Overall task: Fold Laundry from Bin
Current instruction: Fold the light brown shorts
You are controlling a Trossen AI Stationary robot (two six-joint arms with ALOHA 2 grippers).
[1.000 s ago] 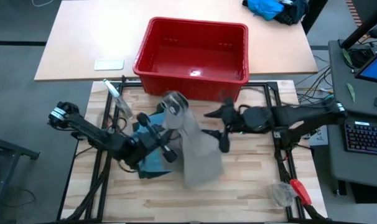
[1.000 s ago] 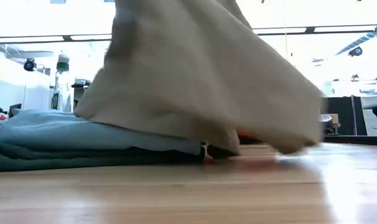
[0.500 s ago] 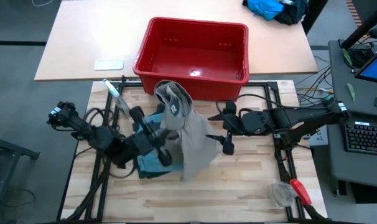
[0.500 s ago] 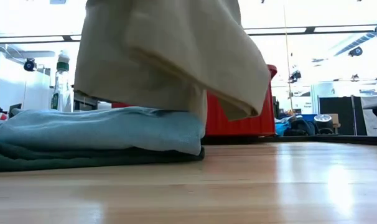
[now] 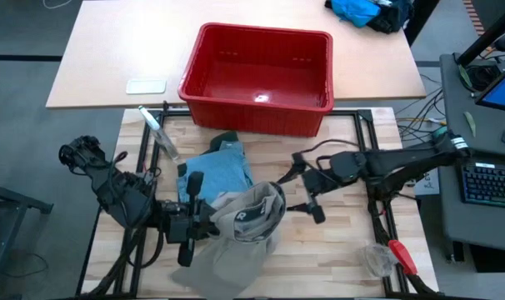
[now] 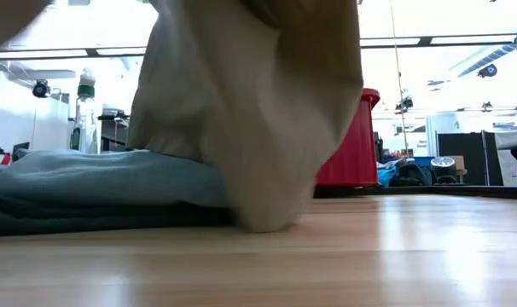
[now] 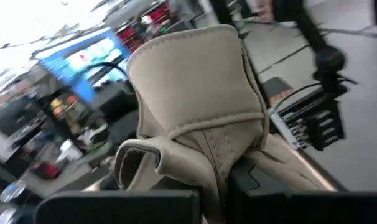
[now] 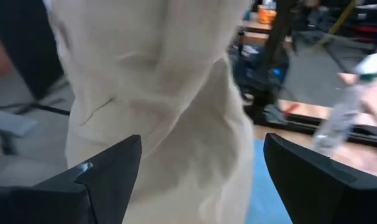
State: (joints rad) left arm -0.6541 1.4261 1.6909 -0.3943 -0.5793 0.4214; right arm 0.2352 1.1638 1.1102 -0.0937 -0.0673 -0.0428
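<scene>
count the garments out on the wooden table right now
3 visible. A khaki piece is held up by the left tool, draping toward the table's near edge. A light blue piece lies folded mid-table, atop a dark green one. More may be hidden under these.

The high view looks straight down on the desk (image 5: 336, 250). The low view sits at desk-top height, close to the khaki garment (image 6: 267, 111), with the red bin (image 6: 352, 145) at two o'clock behind. Both wrist cameras face that same garment at close range.
</scene>
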